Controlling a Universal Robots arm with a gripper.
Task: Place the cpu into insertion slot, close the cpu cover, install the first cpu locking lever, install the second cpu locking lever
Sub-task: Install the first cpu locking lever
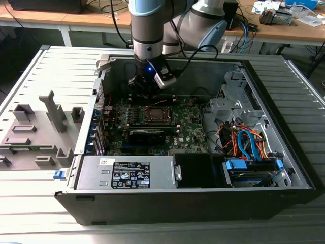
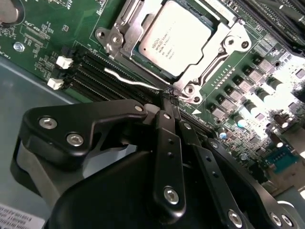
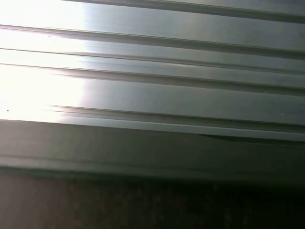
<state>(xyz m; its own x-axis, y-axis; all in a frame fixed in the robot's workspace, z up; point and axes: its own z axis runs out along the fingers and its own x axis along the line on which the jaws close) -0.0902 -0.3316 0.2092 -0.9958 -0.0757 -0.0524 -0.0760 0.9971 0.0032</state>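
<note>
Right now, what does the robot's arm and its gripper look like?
In the exterior view the arm is silver-grey metal tubing with pale blue joint caps, black cables running along it and a small blue light glowing near the wrist. The gripper in the second wrist view is matte black, built from flat linked bars joined by silver screw heads, tapering to narrow black fingers.

surface: grey ribbed metal table (image 1: 45, 213) | on it: open black PC case (image 1: 193, 203), approx centre | grey plastic fixture block (image 1: 35, 134) w/ upright posts, toward exterior view's left, just beside case | wooden desks (image 1: 76, 20) behind table
</note>
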